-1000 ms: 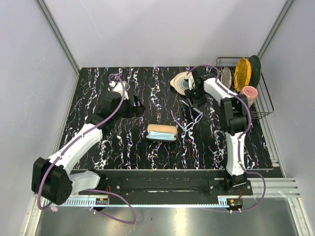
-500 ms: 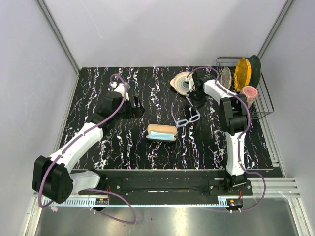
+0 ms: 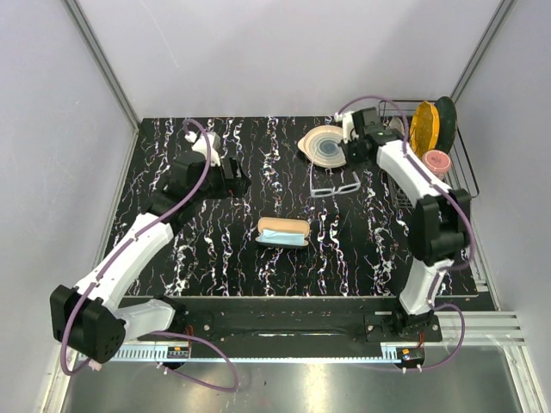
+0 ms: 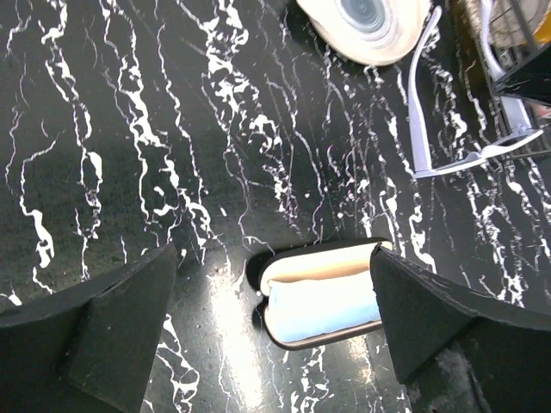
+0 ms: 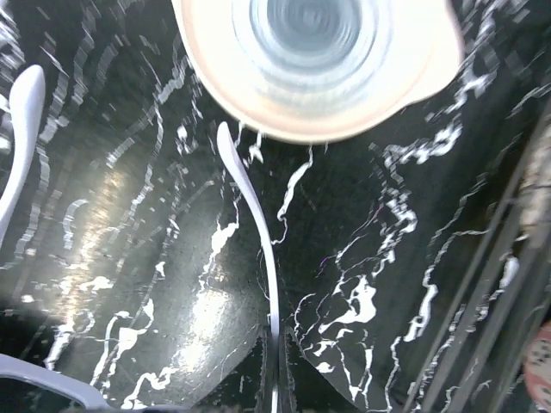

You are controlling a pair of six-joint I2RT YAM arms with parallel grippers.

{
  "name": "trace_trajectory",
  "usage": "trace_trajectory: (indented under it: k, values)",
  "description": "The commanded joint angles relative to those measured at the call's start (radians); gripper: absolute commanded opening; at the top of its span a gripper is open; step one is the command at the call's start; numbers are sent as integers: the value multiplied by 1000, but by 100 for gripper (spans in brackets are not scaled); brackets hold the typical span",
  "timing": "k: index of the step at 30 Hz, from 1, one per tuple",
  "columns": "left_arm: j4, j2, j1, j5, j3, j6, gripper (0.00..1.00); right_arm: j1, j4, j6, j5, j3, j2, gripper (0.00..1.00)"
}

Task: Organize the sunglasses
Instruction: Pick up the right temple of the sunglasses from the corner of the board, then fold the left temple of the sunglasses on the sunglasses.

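Thin whitish-silver sunglasses, upper right; slim curved arm pinched in clenched right gripper. Left gripper spread wide, released.

Left jaws wide, right jaws pinched

Left arm stretches forward on the left side, the left gripper spread fully apart and empty; right arm bends high at the elbow, the right gripper closed on a temple of the sunglasses.

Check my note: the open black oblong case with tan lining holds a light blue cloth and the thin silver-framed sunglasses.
Not quite. The open black oblong case holds only the light blue cloth. The thin silver-framed sunglasses are outside it, held up by the right gripper, arms unfolded, nearer the cream bowl. The top external view shows this.
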Motion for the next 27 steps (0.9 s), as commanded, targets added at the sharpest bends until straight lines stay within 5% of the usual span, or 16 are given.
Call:
trace_trajectory:
  k: [1,13,19,27]
  values:
    - [-16,-45,6,58,103,23,99,12,104,18,-43,-43,-236,0]
    - [271,-257,6,591,171,-76,99,193,534,186,-306,-333,-731,0]
    - [305,-210,5,796,237,-181,99,251,658,248,-409,-324,-782,0]
    - [359,-176,-32,850,212,-232,99,294,724,291,-488,-287,-778,0]
